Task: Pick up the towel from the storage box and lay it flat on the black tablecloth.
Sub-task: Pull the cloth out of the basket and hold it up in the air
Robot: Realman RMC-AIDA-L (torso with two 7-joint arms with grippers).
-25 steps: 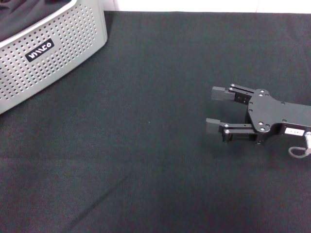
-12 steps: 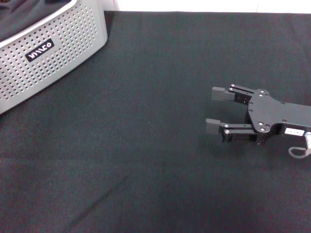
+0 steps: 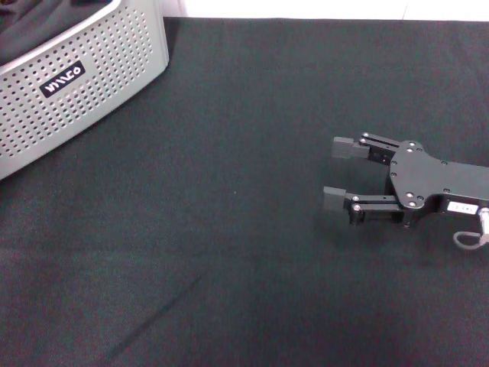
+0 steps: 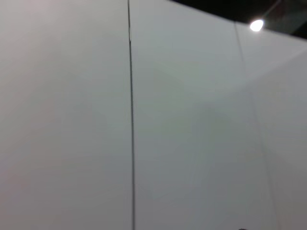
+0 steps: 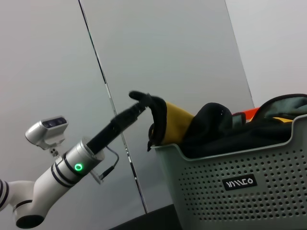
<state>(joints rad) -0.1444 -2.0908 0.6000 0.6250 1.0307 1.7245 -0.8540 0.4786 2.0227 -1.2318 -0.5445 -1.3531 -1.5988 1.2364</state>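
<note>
The left gripper (image 5: 144, 98) pinches the yellow-orange and grey-green terry towel (image 5: 169, 123) at the rim of the light grey perforated plastic storage box (image 5: 240, 187). The right gripper (image 3: 336, 172) is held spread above the large matte black tablecloth (image 3: 229, 214), well apart from the box.

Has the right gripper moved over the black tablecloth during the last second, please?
No. The right gripper stays open at the same spot above the black tablecloth, equally far from the storage box.

Storage box (image 3: 84, 84): black label (image 3: 62, 79), white stylised lettering, not clearly readable. Right gripper: small white label, dark marks, not readable.
</note>
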